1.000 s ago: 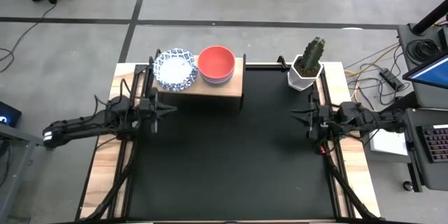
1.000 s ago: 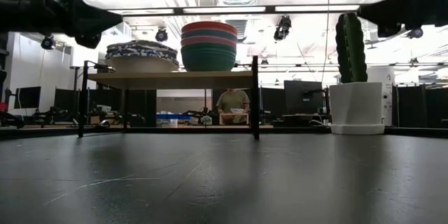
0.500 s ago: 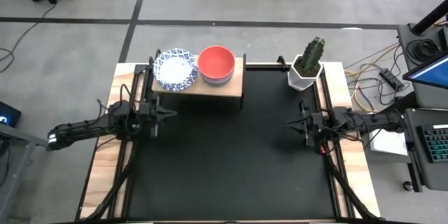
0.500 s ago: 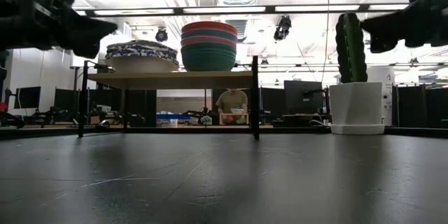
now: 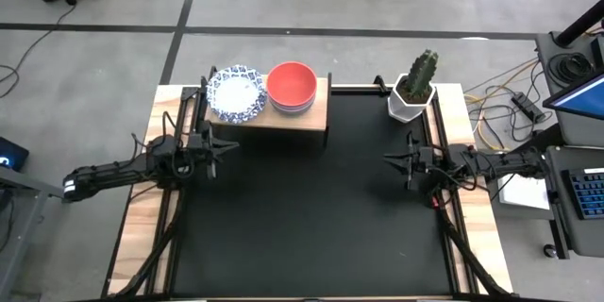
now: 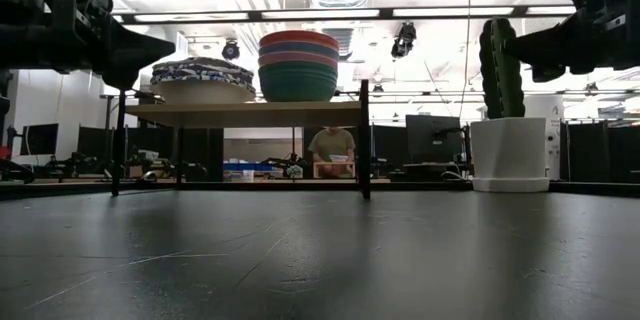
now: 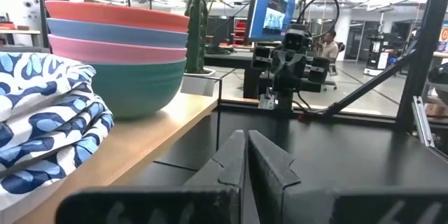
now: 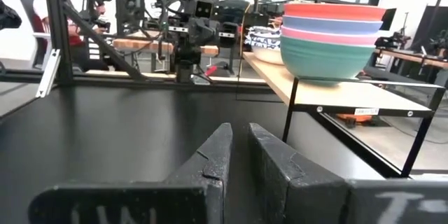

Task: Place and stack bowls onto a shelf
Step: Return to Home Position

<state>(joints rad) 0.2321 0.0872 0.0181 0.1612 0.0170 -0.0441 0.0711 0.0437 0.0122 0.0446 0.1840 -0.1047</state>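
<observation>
Two stacks of bowls stand on the shelf [image 5: 316,113] at the table's far edge. The white, blue-patterned ones [image 5: 236,92] are on its left part. The coloured stack with the red bowl on top [image 5: 291,87] is beside them; pink, blue-grey and green show below it [image 6: 298,65]. My left gripper [image 5: 222,146] hovers shut above the mat, just in front of the shelf's left end. My right gripper [image 5: 387,159] hovers shut near the mat's right edge, in front of the cactus pot. Both point toward the middle of the table.
A white hexagonal pot with a cactus [image 5: 412,94] stands at the far right corner. The black mat [image 5: 302,217] between and in front of the arms holds no objects. The shelf's very right end [image 5: 321,94] is bare wood. A person [image 6: 332,145] stands in the room behind.
Both grippers have come down toward the mat, staying shut. The right gripper has also shifted a little toward the table's middle. The bowls have not moved.
</observation>
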